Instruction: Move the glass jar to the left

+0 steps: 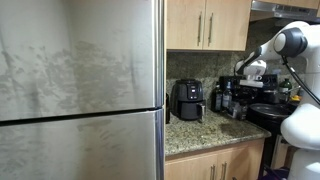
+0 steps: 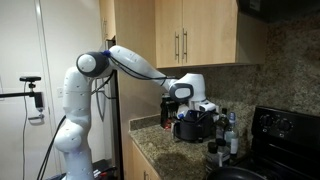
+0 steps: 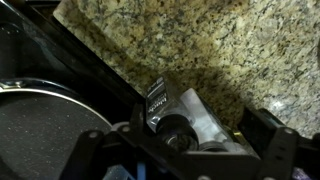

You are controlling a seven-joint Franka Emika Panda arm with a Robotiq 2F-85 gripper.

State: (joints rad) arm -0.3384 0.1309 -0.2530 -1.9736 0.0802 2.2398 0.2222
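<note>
In an exterior view, camera sits close beside refrigerator [image 1: 80, 90] — its steel face fills left half of frame; faces along counter [image 1: 205, 132] toward arm [image 1: 292, 45] at far right edge, seen from distance. In an exterior view, camera stands in room at mid range, arm base [image 2: 75, 120] at left, stove [image 2: 285, 125] at right edge. Both exterior views share counter, air fryer [image 1: 188, 100], upper cabinets [image 1: 205, 25], arm. Wrist view — very near, looks steeply down on granite counter and dark stove edge; fingers [image 3: 272, 150] along frame bottom.
</note>
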